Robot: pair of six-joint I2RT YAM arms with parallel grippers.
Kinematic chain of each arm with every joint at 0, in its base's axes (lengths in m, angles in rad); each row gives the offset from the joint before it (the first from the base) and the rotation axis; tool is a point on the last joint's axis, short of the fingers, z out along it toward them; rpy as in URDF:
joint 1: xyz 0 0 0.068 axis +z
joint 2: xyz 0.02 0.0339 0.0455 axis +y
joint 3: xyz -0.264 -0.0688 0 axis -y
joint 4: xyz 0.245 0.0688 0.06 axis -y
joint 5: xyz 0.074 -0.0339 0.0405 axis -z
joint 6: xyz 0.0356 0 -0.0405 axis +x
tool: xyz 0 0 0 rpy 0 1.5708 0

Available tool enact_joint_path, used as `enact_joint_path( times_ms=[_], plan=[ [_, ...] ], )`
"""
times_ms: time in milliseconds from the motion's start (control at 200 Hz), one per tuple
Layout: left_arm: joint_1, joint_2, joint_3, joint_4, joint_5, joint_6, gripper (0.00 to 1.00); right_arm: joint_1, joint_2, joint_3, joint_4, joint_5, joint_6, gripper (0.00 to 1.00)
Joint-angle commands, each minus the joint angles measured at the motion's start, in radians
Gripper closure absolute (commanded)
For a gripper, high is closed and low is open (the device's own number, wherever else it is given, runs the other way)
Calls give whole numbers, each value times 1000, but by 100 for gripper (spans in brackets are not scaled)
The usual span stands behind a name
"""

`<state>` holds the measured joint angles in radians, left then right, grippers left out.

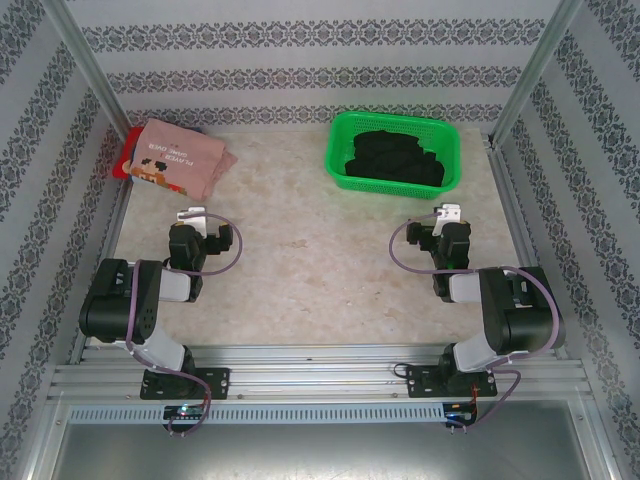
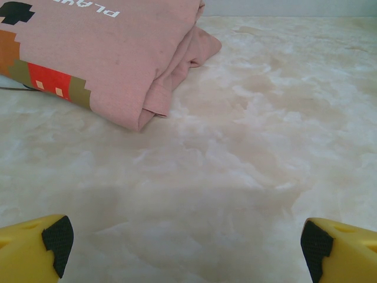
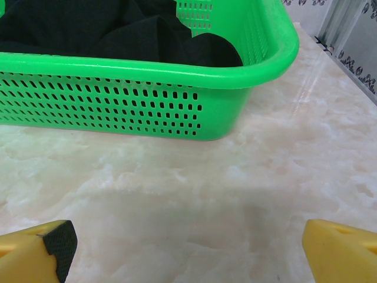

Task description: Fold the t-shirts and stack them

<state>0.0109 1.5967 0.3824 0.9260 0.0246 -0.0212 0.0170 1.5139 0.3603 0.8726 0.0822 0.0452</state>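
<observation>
Pink cotton is lying folded at the far left corner of the table [image 1: 310, 270]. The pink t-shirt [image 1: 182, 157], print side up, is sitting on top of what I am taking to be the red t-shirt [image 1: 126, 150]. Only a thin red edge is peeking out on its left side, so I am not able to make out its fold from overhead. Through the left wrist camera I am seeing the pink shirt's folded edge and a tucked sleeve resting flat on the pale marbled surface, ahead and to the left of the left gripper [image 2: 182, 247]. That gripper is hanging low over the bare table with its yellow fingers [image 2: 29, 247] spread wide and nothing between them.

Over on the far right, the green basket [image 1: 392, 117] is standing near the back wall. The black t-shirt [image 1: 393, 158] is lying crumpled inside it, bunched in a loose heap. The right gripper [image 3: 188, 247] is pointing at the basket's near wall, close to it but not touching, its fingers likewise standing wide apart and gripping nothing. Both arms are sitting tucked at the near side of the table, well apart from each other, with open marbled surface lying between them and the shirts.
</observation>
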Motion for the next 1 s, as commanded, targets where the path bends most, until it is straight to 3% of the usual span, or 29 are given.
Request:
enact_joint_path(
  times_ms=[0, 305, 345, 405, 505, 575, 754, 994],
  plan=[
    [-4, -12, 12, -7, -6, 21, 0, 0, -4, 20, 28, 4, -3, 2],
    [-5, -35, 17, -31, -17, 21, 0, 8, -25, 34, 11, 14, -5, 2],
    [-8, -89, 43, -130, -23, 23, 0, 31, -83, 72, -112, 18, -32, 2],
    [-17, -193, 134, -377, -44, 21, 0, 55, -182, 189, -462, 1, -11, 2],
    [-22, -301, 303, -674, 20, -98, 0, 69, -287, 384, -939, 35, 170, 2],
    [-59, -320, 444, -855, 38, -161, 0, 76, -343, 468, -1146, -1, 246, 2],
    [-181, -185, 845, -1185, 97, -265, 0, 59, -413, 617, -1368, -102, 342, 2],
    [-310, 96, 1237, -1332, 258, -299, 0, 5, -142, 971, -1572, -270, 356, 2]
  ],
)
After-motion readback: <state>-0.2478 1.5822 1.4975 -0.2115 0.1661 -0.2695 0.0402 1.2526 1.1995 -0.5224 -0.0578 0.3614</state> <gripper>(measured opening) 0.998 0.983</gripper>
